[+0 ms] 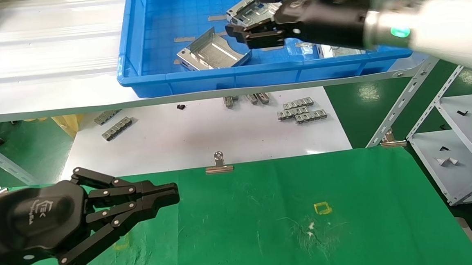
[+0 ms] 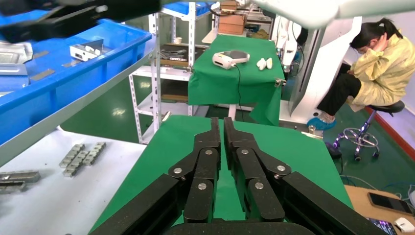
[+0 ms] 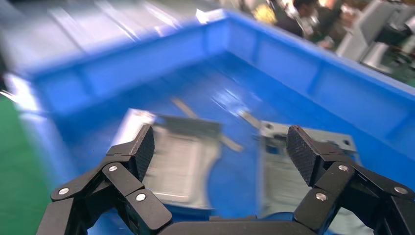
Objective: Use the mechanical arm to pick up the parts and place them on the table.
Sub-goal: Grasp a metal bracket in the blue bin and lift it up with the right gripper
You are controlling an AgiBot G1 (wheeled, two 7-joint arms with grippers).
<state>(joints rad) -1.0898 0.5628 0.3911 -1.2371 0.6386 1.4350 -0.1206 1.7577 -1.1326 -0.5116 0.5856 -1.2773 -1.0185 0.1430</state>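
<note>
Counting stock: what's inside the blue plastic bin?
Two shiny stamped sheet-metal parts and tan tape strips lie in the blue plastic bin. The right gripper covers the rest.

Blue bin (image 1: 146,78) sat on grey ribbed shelf (image 1: 42,50), grey clip strips (image 1: 300,110) lay on white board (image 1: 203,138) near its right edge, binder clip (image 1: 219,163) at board's near edge

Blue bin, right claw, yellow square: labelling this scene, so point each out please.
Blue bin (image 1: 200,79): head view, on its front wall.
Right claw (image 1: 249,19): head view, midway between its open fingertips.
Yellow square (image 1: 322,208): head view, on its outline on the green cloth.
</note>
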